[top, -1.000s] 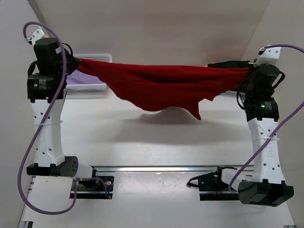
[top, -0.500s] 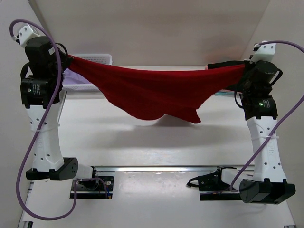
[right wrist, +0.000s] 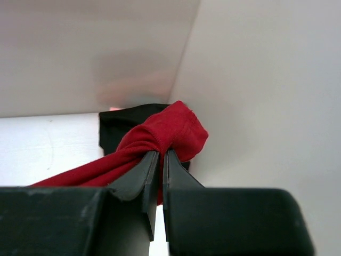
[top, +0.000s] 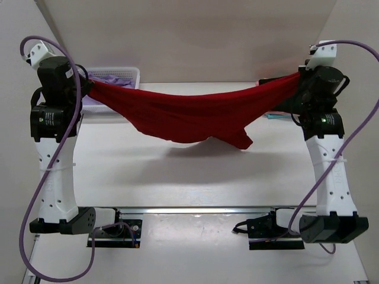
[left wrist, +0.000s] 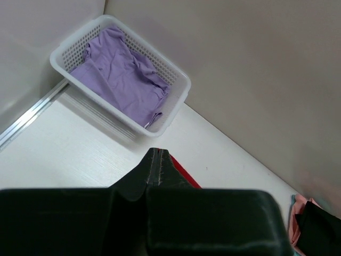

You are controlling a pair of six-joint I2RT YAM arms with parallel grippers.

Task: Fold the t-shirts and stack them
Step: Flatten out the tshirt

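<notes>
- Top view: the red shirt point(top: 189, 115) hung in the air between my two pincers. Its long axis ran left to right across the table point(top: 177, 177), clear of the surface. It sagged in the middle, and the lowest flap hung nearer my right side.
- Top view: my left pincer point(top: 90, 87) had the shirt's left end, just in front of the basket point(top: 118, 76). My right pincer point(top: 295, 89) had the right end at about the same height. Neither arm was nearer, since each held one end.
- Left wrist view: the left jaws were pressed together, with a sliver of red cloth showing just past the tips. The lavender shirt point(left wrist: 120, 80) lay in the basket ahead and to the left. A pink shirt point(left wrist: 294, 226) sat at the far right corner.
- Right wrist view: the right jaws were clamped on a bunched red corner that stuck up past the tips. The black shirt point(right wrist: 120, 125) lay on the table behind it, by the wall.
- My guess: a lay-down comes next. The cloth ran inward from each pincer, so both would have to drop together and keep that axis level.
</notes>
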